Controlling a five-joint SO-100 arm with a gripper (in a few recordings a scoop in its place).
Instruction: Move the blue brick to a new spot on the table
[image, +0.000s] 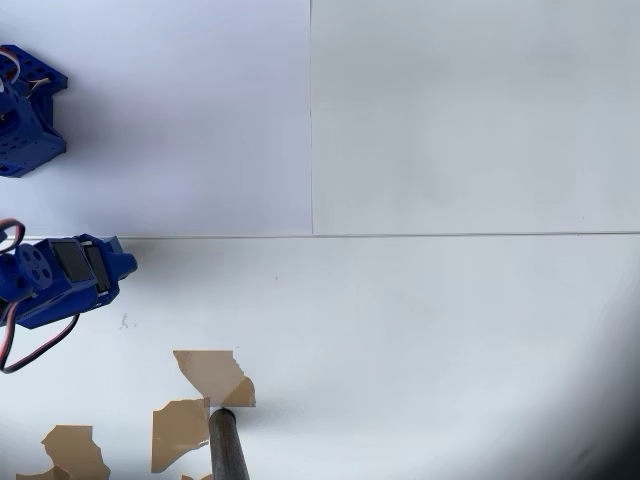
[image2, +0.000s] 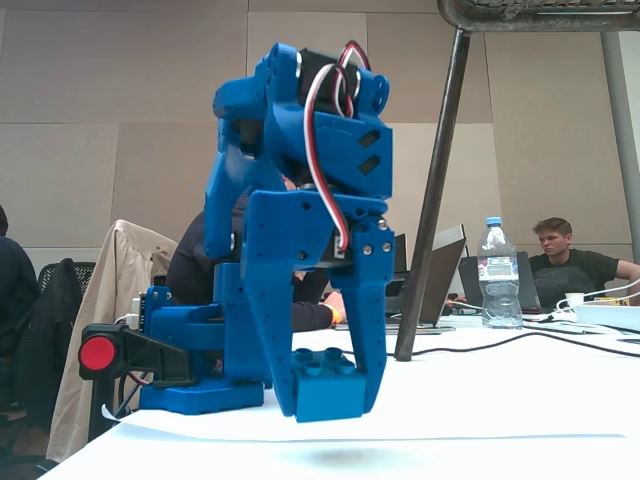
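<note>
The blue brick (image2: 328, 388) is hanging just above the table (image2: 480, 410), casting a faint shadow on the white surface beneath it. The gripper (image2: 335, 385) is pinching it, one finger pressing each side wall, studs facing up. It is looking light, rigid and smooth-sided, so it is likely sitting securely only while squeezed across its flat walls; judged from this, gripping low on those walls is suiting it better than catching the studs.

A clear water bottle (image2: 497, 272) is standing on the far right in the fixed view, with an open laptop (image2: 440, 280) just left of it. A dark slanted metal pole (image2: 433, 200) is rising beside the laptop, and a seated person (image2: 565, 255) is looking down at far right.
</note>
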